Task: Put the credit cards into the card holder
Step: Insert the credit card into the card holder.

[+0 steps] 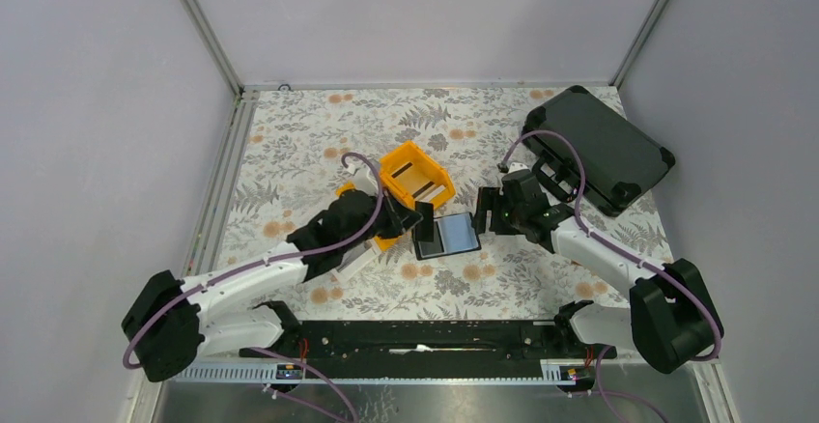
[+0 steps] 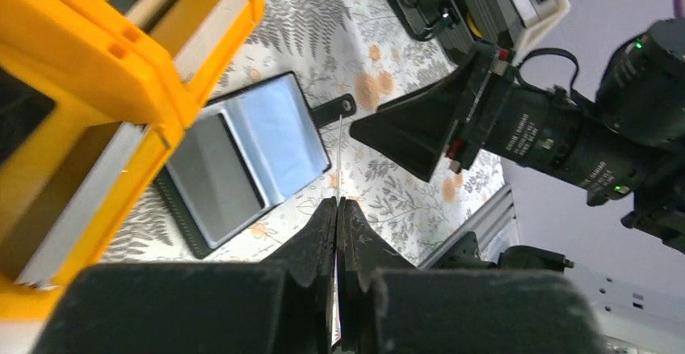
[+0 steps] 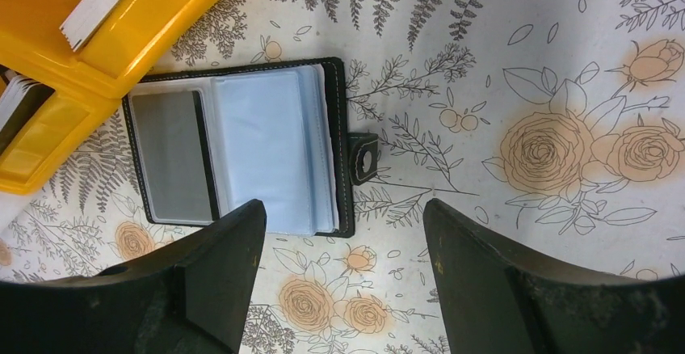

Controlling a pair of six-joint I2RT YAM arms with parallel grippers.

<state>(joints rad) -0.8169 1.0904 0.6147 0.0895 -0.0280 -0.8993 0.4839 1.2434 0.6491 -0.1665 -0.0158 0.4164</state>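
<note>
Left gripper (image 2: 338, 207) jaws pinch a credit card (image 2: 339, 156) near the central open card holder (image 2: 242, 160), right gripper (image 3: 343, 212) jaws apart; insertion likely needs pocket alignment.

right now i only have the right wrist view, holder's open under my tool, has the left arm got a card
Observer: Yes. The left tool is shut on a credit card, which shows edge-on as a thin line in the left wrist view.
Operator: where's that relative to the holder
Observer: In the top view it sits by the left edge of the card holder, across from your open right tool on the other side.
Operator: anything behind my arm
Observer: A black hard case lies closed in the far right corner, beyond your arm.
</note>
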